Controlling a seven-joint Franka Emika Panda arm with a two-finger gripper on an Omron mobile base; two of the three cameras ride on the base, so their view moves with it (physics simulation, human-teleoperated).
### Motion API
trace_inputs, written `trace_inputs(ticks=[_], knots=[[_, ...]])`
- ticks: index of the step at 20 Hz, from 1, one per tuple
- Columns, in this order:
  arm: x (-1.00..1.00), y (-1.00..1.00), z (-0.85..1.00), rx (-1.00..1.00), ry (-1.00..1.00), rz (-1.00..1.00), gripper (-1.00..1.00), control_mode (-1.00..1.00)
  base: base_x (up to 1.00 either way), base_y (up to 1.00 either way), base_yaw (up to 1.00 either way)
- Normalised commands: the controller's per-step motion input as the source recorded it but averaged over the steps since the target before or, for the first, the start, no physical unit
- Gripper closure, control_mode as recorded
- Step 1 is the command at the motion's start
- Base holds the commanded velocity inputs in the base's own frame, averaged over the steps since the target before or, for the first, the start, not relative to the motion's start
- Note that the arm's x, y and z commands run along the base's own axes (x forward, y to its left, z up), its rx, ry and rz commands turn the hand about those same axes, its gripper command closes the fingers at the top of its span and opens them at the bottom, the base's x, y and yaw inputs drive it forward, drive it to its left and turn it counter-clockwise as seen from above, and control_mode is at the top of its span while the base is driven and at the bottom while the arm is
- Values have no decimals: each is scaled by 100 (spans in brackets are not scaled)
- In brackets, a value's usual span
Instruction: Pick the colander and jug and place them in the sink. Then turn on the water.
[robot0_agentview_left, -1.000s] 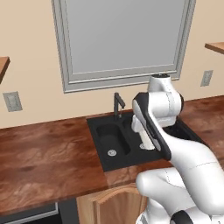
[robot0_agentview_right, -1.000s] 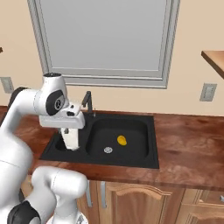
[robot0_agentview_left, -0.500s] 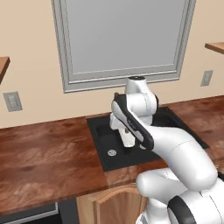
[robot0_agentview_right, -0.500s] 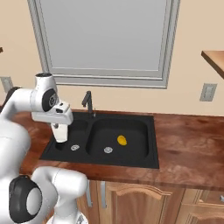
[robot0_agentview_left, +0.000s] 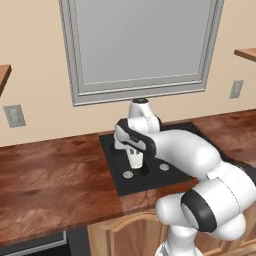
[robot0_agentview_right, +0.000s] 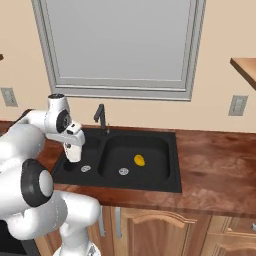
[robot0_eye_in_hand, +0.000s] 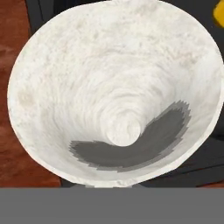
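Jug (robot0_eye_in_hand: 118, 92) was clamped in the gripper (robot0_agentview_left: 134, 159), hanging just above the narrow small basin of the sink (robot0_agentview_right: 165, 185), near the faucet (robot0_agentview_right: 101, 116). Step in hand, as judged: placing the jug. Next move calls for lowering it into that basin, then letting go.

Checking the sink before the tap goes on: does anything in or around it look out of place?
One thing: a small yellow object lies on the floor of the larger basin of the sink; what it is can't be told. The jug, held by the pincer, hangs upright over the narrow basin.
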Motion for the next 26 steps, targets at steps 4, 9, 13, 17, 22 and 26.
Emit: trace_inputs(ticks=[4,9,13,17,22,26], knots=[[69,22,-59,-2,0,-15,100,-100,0,0,0],[56,13,-59,-2,0,-13,100,-100,0,0,0],[51,2,-52,-2,0,-9,100,-100,0,0,0],[67,1,-48,0,4,-8,100,-100,0,0,0],[65,17,-44,0,3,-6,100,-100,0,0,0],[55,31,-37,-5,0,-3,100,-100,0,0,0]])
